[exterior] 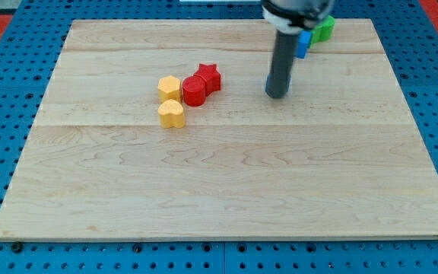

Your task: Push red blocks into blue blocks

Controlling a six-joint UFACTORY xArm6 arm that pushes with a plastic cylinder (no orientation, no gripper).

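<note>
My rod stands straight up, and my tip (276, 95) rests on the board (226, 183), right of the red star (208, 76). It has no fingers. A blue block (303, 43) peeks out behind.

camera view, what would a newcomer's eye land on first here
First the dark rod coming down from the view's top, my tip on the board right of the cluster. Next that cluster left of centre: red star, red cylinder, two yellow blocks. Behind the rod, blue block and green block.
</note>
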